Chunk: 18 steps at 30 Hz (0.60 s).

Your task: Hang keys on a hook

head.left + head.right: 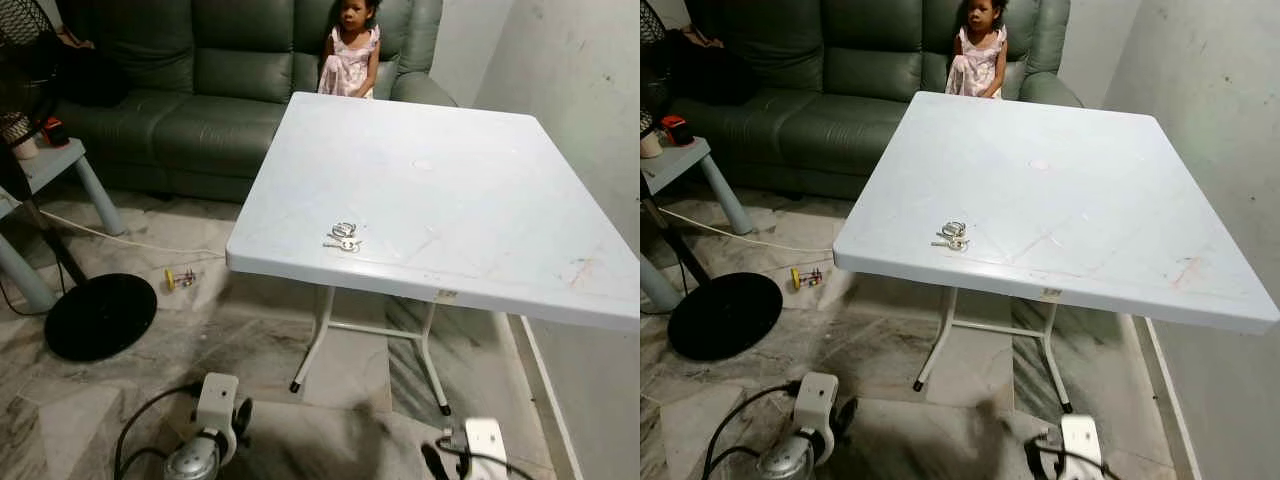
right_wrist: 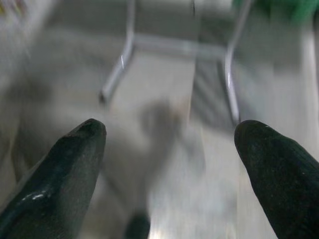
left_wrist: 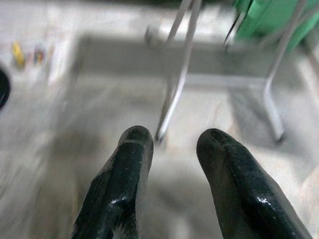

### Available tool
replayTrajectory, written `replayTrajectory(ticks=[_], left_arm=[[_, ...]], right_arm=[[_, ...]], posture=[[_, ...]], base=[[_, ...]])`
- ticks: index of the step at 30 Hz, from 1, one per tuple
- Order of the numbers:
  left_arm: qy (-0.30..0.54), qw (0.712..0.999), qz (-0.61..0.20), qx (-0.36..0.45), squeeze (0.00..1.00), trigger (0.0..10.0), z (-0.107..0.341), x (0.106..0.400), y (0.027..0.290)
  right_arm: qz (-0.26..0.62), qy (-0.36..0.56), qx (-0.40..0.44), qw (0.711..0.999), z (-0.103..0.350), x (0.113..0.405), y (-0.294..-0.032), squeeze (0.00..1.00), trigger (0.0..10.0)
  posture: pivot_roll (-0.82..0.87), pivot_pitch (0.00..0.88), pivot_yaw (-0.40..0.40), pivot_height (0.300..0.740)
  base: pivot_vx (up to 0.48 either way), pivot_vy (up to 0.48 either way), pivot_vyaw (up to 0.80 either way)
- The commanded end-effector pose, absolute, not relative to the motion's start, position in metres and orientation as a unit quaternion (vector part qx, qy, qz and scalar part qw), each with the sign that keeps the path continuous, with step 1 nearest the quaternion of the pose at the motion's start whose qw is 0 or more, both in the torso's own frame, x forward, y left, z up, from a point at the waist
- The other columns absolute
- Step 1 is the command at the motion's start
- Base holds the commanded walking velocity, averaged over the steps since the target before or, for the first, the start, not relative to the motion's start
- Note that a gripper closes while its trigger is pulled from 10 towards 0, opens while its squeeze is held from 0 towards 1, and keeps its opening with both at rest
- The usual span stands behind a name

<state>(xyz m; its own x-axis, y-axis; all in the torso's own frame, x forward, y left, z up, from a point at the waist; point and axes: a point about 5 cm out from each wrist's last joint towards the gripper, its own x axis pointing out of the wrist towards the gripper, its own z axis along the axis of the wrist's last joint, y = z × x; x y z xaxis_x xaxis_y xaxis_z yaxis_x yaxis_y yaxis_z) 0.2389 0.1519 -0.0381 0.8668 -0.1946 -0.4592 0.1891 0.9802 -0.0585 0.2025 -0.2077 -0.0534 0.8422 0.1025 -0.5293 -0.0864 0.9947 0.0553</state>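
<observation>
Both hands hung low over the floor, left hand (image 3: pixel 172 142) slightly apart, right hand (image 2: pixel 169 132) wide apart; keys (image 1: pixel 344 236) sat on the desk (image 1: pixel 470 200) up ahead.

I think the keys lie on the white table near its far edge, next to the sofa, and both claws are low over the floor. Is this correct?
Not quite. The keys lie near the front edge of the white table, the side nearest the robot, far from the sofa; the left eye view shows it. The rest holds: the left claw and right claw are low over the floor.
</observation>
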Motion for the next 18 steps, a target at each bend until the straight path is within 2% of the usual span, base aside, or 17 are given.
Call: replayTrajectory(ticks=[1,4,9,10,12,18], left_arm=[[0.192,0.975,-0.116,-0.006,0.00,10.0,-0.025,0.249,0.149],[0.132,0.984,-0.118,-0.015,0.00,10.0,-0.008,0.260,0.147],[0.064,0.991,-0.117,-0.023,0.00,10.0,0.013,0.265,0.145],[0.038,0.992,-0.117,-0.031,0.00,10.0,0.022,0.264,0.143],[0.023,0.992,-0.119,-0.036,0.00,10.0,0.026,0.262,0.141],[-0.021,0.991,-0.120,-0.053,0.00,10.0,0.047,0.257,0.137]], right_arm=[[0.062,0.226,0.026,0.972,-0.043,0.212,-0.204,1.00,10.0],[0.073,0.154,0.029,0.985,-0.024,0.229,-0.191,1.00,10.0],[0.078,0.065,0.042,0.994,0.001,0.239,-0.182,1.00,10.0],[0.086,0.032,0.049,0.995,0.012,0.241,-0.178,0.04,10.0],[0.091,0.013,0.052,0.994,0.019,0.240,-0.176,0.00,10.0],[0.115,-0.033,0.041,0.992,0.043,0.239,-0.168,0.00,10.0]], posture=[[0.10,0.000,-0.082,0.740],[0.10,0.000,-0.080,0.740],[0.09,0.000,-0.074,0.740],[0.09,0.000,-0.072,0.740],[0.09,0.000,-0.072,0.740],[0.09,0.000,-0.071,0.740]], base=[[0.000,0.000,0.00],[0.000,0.000,0.00],[0.000,0.000,0.00],[0.000,0.000,0.00],[0.000,0.000,0.00],[0.000,0.000,0.00]])
